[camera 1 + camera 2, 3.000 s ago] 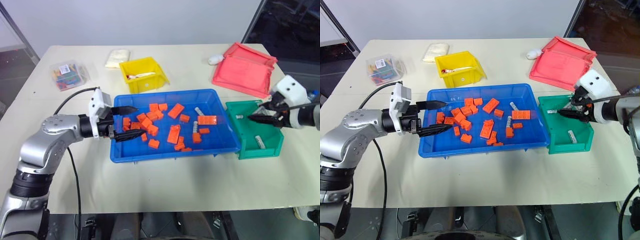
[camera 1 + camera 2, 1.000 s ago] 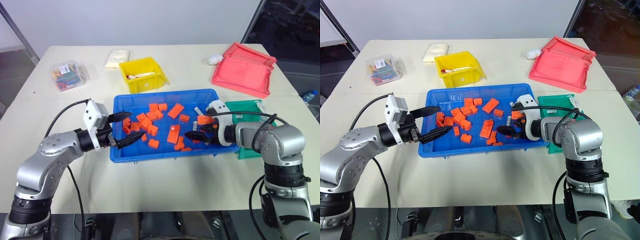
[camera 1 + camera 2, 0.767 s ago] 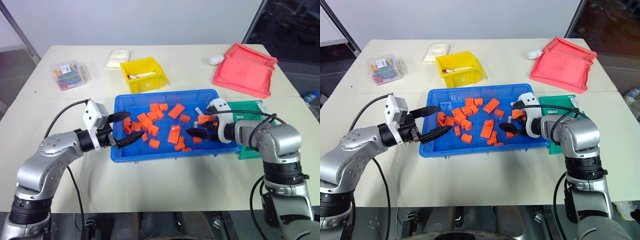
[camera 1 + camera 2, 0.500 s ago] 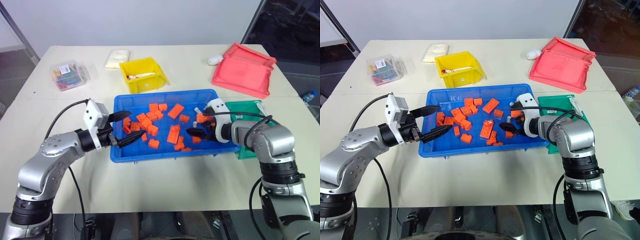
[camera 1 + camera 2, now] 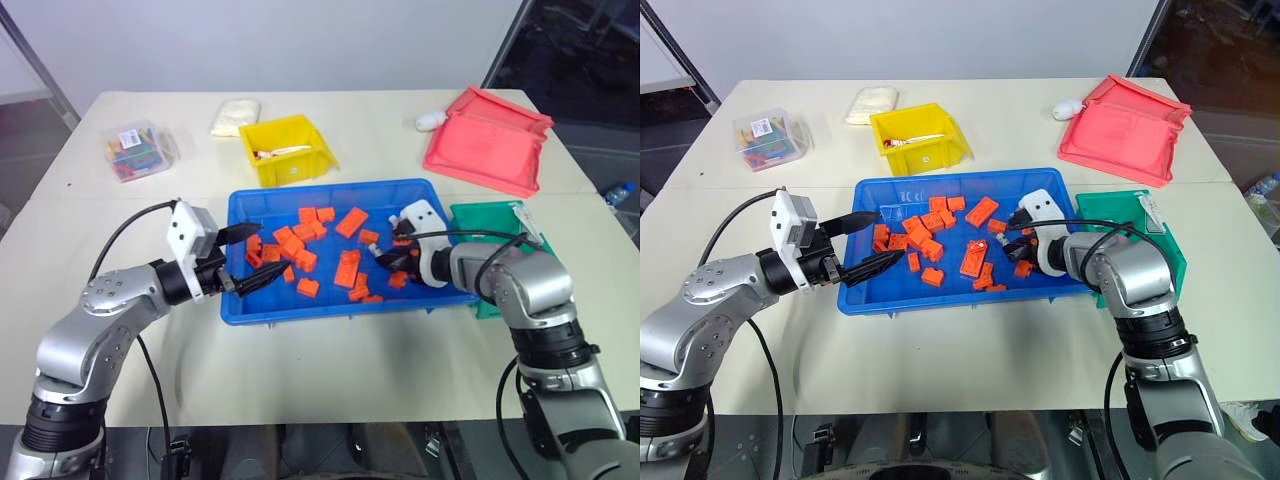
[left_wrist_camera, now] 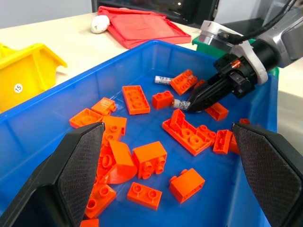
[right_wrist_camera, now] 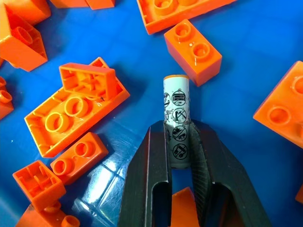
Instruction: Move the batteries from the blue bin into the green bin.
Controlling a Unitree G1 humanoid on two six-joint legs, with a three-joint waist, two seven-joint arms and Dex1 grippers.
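A pale tabletop (image 5: 330,380) carries the work, with a dark doorway beyond its far corner. Our right gripper (image 7: 179,142) is clamped on a battery (image 7: 176,124), a smooth white cylinder printed with symbols, lying among knobbly orange bricks (image 5: 348,268) on the glossy floor of the blue bin (image 5: 300,309). Another battery (image 6: 163,80) seems to lie just past the fingertips, though it is small. The green bin (image 5: 1172,252) sits behind the gripper, towards the arm's elbow. We judge the lift should go straight up, so the slick casing does not twist or catch a brick. Our left gripper (image 5: 245,258) hovers at the bin's opposite end, jaws wide apart.
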